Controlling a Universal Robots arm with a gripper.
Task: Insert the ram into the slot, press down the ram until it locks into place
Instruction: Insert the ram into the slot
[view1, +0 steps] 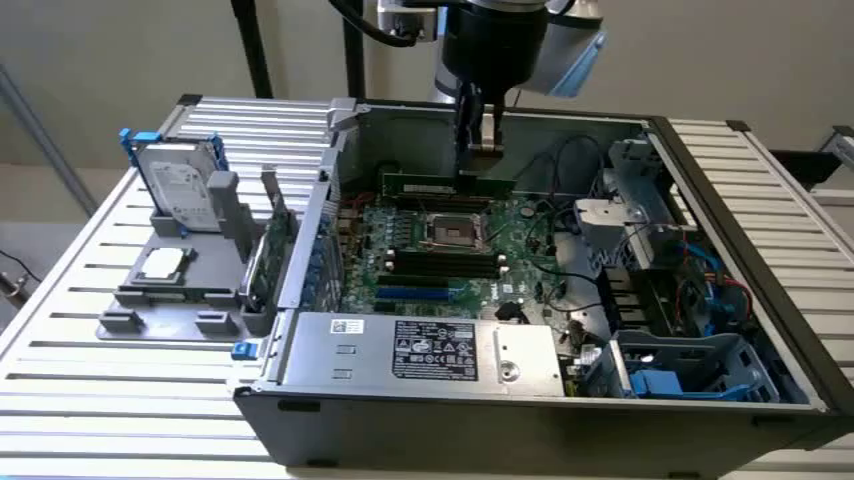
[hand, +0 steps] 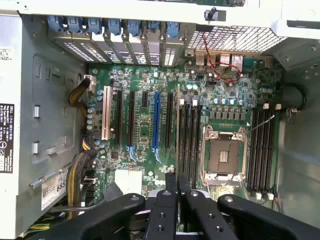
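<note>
The ram (view1: 447, 185) and the board (hand: 142, 130) are green, the long slots (hand: 262, 150) black, one slot blue (hand: 156, 120), another white (hand: 106, 115), the wire (hand: 216, 71) red, the case (view1: 534, 430) grey, the ribbed table (view1: 80, 400) pale.

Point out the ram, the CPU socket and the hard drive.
ram (view1: 427, 185), exterior view, its green face.
CPU socket (hand: 223, 155), wrist view, its dark centre.
hard drive (view1: 178, 186), exterior view, its labelled face.
</note>
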